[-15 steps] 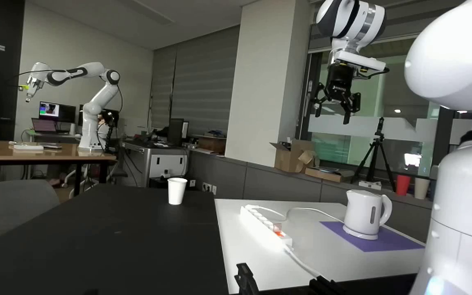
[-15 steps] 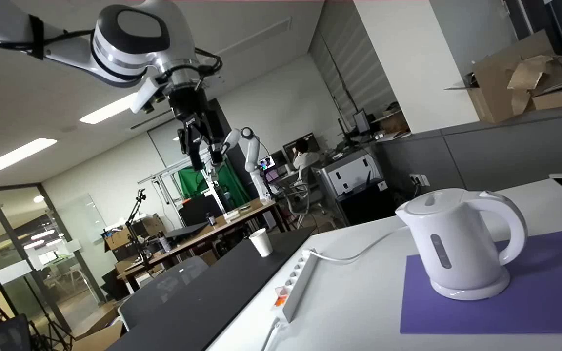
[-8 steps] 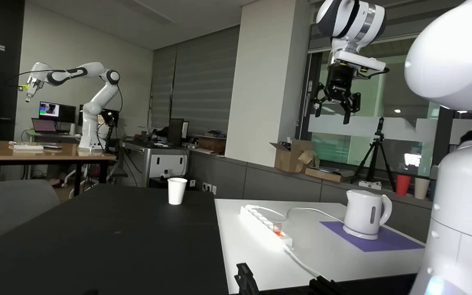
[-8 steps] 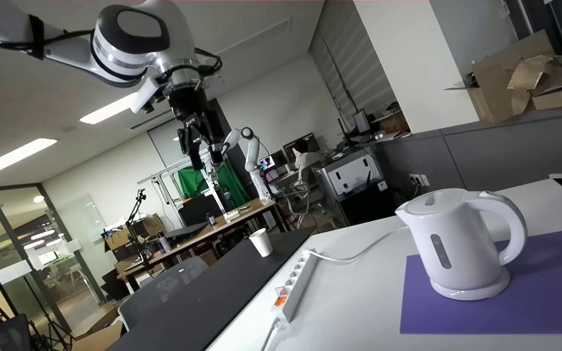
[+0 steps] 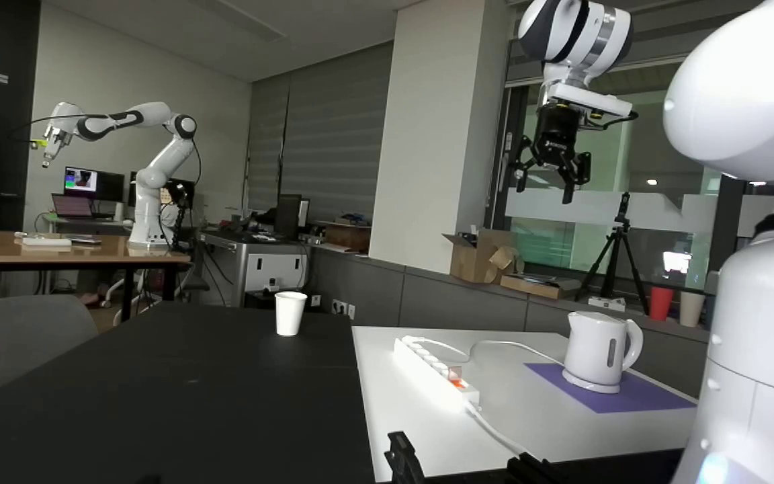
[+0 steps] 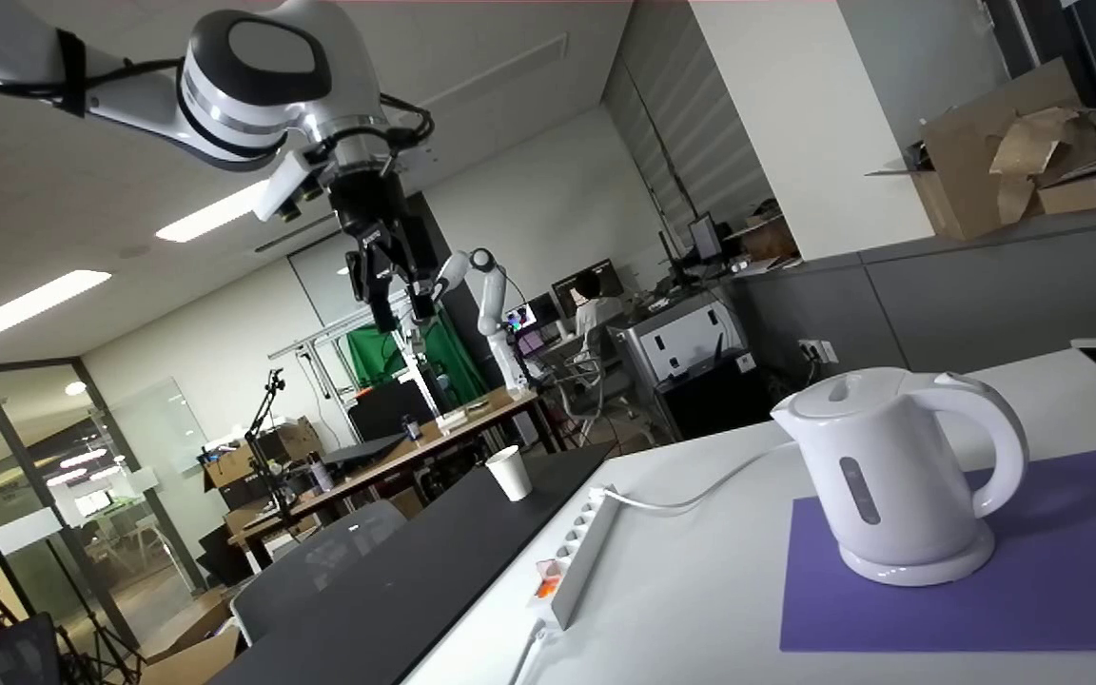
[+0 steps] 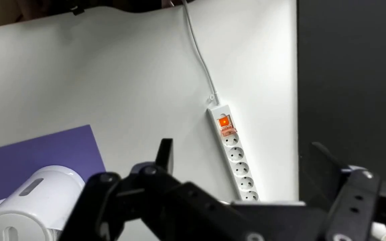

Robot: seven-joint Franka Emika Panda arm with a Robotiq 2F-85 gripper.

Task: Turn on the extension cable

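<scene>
The extension cable, a long white power strip, lies on the white table; it shows in both exterior views (image 5: pixel 431 376) (image 6: pixel 584 561) and in the wrist view (image 7: pixel 236 146). Its red-orange switch (image 7: pixel 224 121) is at the end where the supply cord enters, with a bright spot on it. A clear reddish cover (image 7: pixel 229 131) is flipped back over the nearest socket. My gripper (image 5: pixel 544 188) (image 6: pixel 403 314) is open and empty, high above the table and apart from the strip. In the wrist view the strip runs between the fingers (image 7: pixel 245 150), and its far end is hidden.
A white kettle (image 5: pixel 595 353) (image 6: pixel 890 476) (image 7: pixel 45 197) stands on a purple mat (image 6: pixel 852 609) beside the strip. A white cord (image 5: pixel 508 343) runs from the strip's far end toward it. A black table (image 5: pixel 226 390) with a white cup (image 5: pixel 289 314) adjoins the white table.
</scene>
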